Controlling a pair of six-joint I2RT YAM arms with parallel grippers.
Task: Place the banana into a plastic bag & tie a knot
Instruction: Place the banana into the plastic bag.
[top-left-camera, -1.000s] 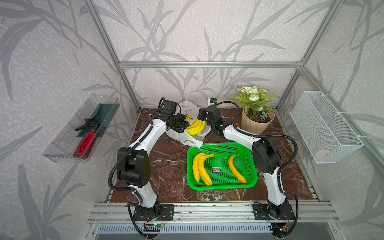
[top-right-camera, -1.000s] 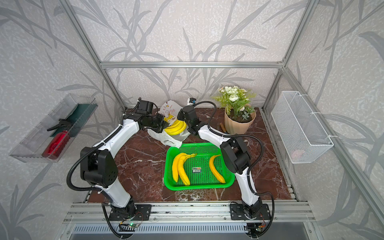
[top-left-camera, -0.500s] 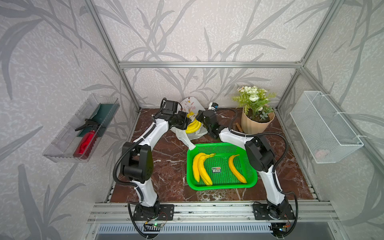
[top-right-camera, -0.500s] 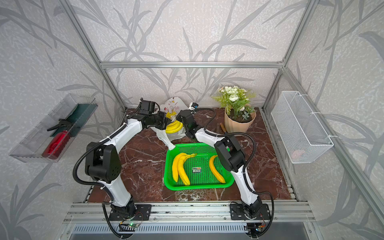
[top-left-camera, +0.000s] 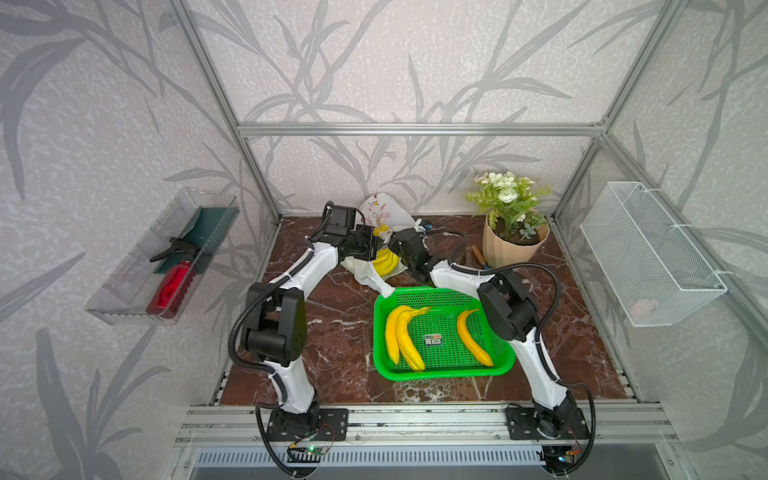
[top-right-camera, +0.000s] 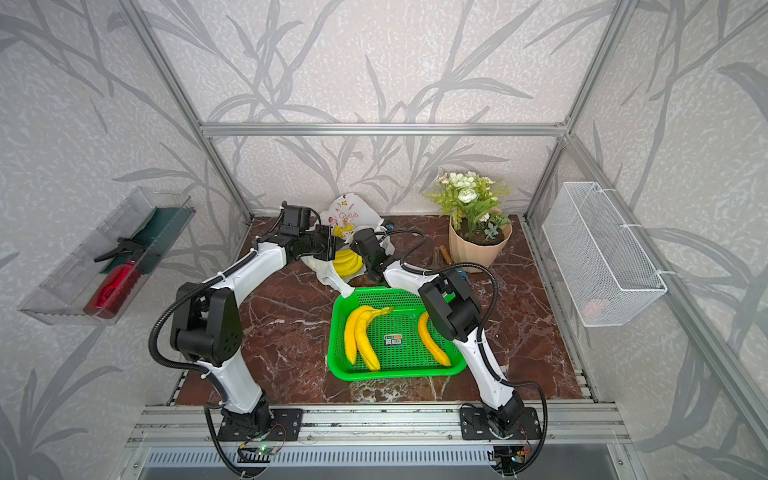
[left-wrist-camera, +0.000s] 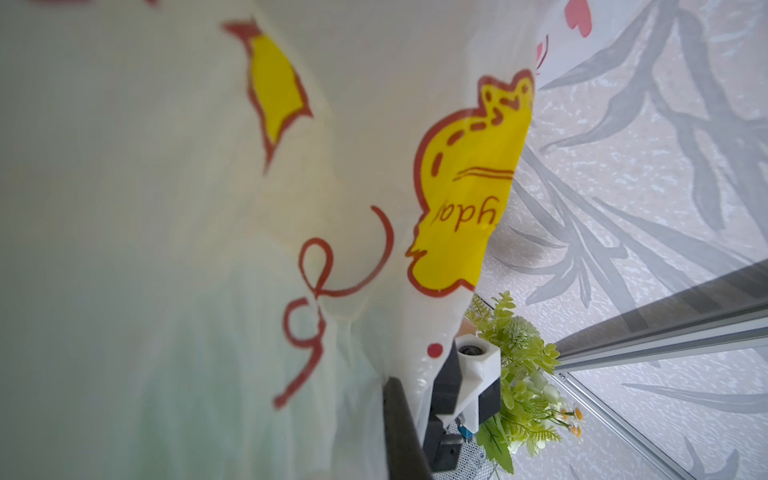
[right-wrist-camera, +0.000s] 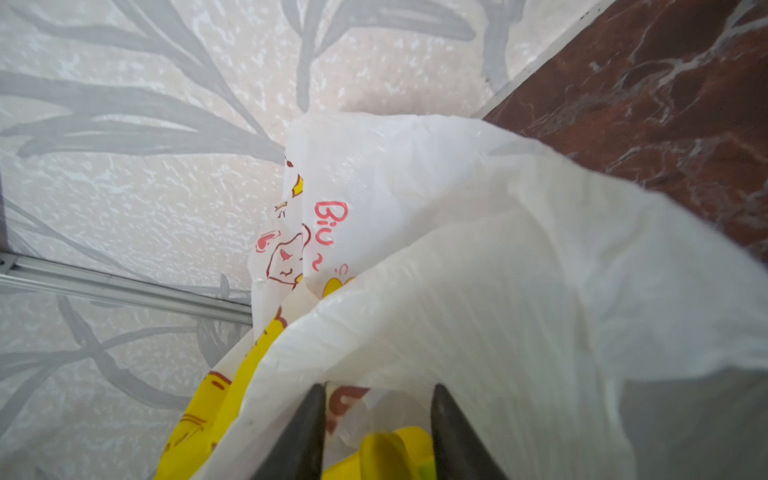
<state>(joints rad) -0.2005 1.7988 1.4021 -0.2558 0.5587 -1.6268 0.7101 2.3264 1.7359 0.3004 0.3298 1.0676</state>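
In both top views the plastic bag (top-left-camera: 379, 212) sits by the worktop's (top-left-camera: 332, 324) back edge, banana (top-left-camera: 385, 262) inside, my left gripper (top-left-camera: 371, 248) and right gripper (top-left-camera: 400, 246) at its mouth. Left wrist: left clamped on film (I judge). Right wrist: jaws apart over the banana, so bagging looks done; next, back out and tie.

The left arm (top-left-camera: 286, 374) and right arm (top-left-camera: 540, 365) share white shells, black joints and looping black ribbed cables.

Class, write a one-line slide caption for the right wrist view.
Open right end effector poised over bananas inside the plastic bag.
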